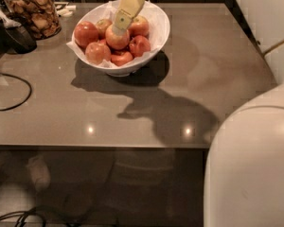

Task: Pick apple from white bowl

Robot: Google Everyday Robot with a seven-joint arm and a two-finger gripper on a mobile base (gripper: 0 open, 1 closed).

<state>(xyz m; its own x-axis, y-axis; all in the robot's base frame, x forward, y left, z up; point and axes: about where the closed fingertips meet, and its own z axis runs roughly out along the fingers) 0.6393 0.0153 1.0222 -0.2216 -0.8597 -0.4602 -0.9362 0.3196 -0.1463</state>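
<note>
Gripper (119, 27) hovers above the white bowl (160, 30), its tip above the apple (116, 40) mid-heap. I can't tell whether it is open or closed, and its upper part is cut off at the frame's top. Other apples (85, 33) crowd round. A snack jar (35, 11) stands left on the table (203, 79), and my rig's white body (251, 169) blocks the near right corner.

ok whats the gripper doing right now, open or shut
gripper: cannot tell; it is over the white bowl, above the apple.
</note>
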